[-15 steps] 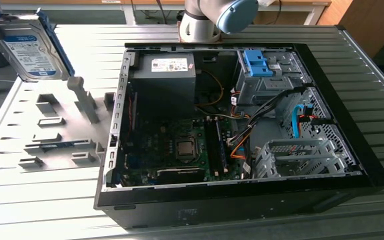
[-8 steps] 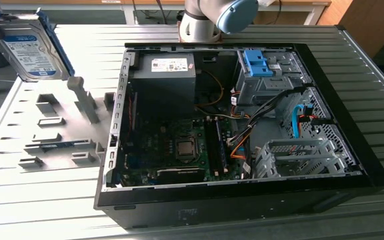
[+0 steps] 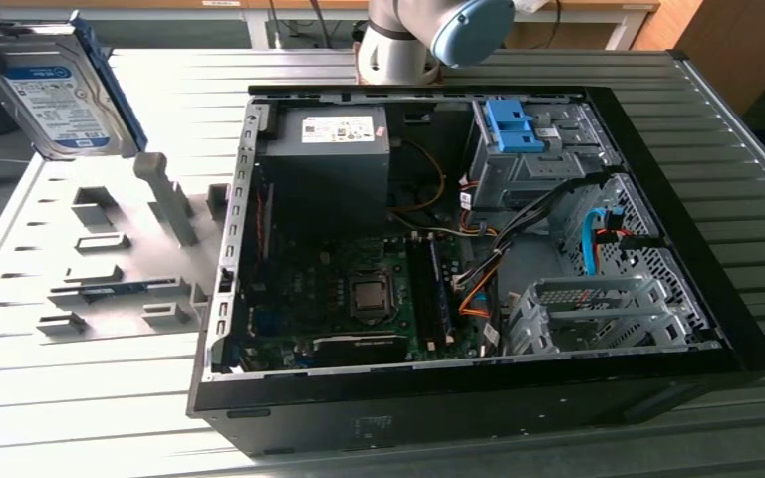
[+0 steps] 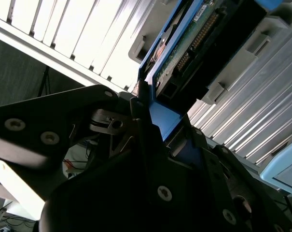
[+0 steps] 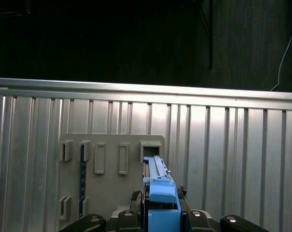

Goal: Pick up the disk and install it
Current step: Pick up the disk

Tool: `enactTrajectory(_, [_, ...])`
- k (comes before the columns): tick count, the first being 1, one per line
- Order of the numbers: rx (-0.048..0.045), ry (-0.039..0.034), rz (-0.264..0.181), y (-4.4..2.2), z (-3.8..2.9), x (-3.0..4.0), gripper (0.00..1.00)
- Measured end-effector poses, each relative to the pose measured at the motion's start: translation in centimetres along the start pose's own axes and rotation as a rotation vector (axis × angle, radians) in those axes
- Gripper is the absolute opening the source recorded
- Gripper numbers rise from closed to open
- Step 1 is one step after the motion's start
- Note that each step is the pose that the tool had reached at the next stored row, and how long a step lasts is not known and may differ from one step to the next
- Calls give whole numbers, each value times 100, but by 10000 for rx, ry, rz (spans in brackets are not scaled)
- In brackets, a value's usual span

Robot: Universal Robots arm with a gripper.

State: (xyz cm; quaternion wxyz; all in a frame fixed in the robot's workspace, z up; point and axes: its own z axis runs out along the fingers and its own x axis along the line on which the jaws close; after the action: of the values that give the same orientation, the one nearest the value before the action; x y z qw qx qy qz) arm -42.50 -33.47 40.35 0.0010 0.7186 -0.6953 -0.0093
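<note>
The disk (image 3: pixel 57 95), a silver-grey drive with a blue-and-white label and blue rails, hangs upright in the air at the exterior view's far left, above the grey fixture plate (image 3: pixel 37 239). In the first wrist view my gripper (image 5: pixel 161 212) is shut on the disk's blue carrier (image 5: pixel 160 191), with the slotted plate (image 5: pixel 112 145) beyond it. The second wrist view shows the disk's green circuit board (image 4: pixel 194 43) and blue rail (image 4: pixel 162 118) clamped between dark fingers (image 4: pixel 138 116).
The open black computer case (image 3: pixel 701 299) lies on the ribbed metal table (image 3: pixel 741 149). Inside are a grey power supply (image 3: pixel 330 149), the motherboard (image 3: pixel 356 289), a blue bracket (image 3: pixel 516 124) in the upper bay and a perforated metal cage (image 3: pixel 596 314). The arm's base (image 3: pixel 402 45) stands behind the case.
</note>
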Motion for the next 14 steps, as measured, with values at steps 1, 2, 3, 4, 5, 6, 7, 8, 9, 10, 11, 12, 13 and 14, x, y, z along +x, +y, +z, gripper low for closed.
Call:
enactTrajectory(1, [0,0,0,0,-14,0,36])
enactTrajectory(2, [0,0,0,0,-30,0,36])
enactTrajectory(3, [1,-1,0,1,-44,-1,36])
enactTrajectory(4, [1,0,-1,1,-60,-1,36])
enactTrajectory(5, [1,-1,-1,1,-74,-1,36])
enactTrajectory(6, [1,-1,0,1,-89,-1,36])
enactTrajectory(7, [1,-1,0,1,-102,-2,36])
enactTrajectory(8, [0,0,0,2,-115,-2,36])
enactTrajectory(9, [0,0,0,2,-129,-2,36])
enactTrajectory(10, [1,0,0,2,-142,-2,36])
enactTrajectory(11, [1,0,0,2,-156,-2,36])
enactTrajectory(12, [1,-1,1,3,-170,-3,36])
enactTrajectory(13, [1,-2,0,3,-183,-3,36])
enactTrajectory(14, [1,-1,1,3,-196,-3,36])
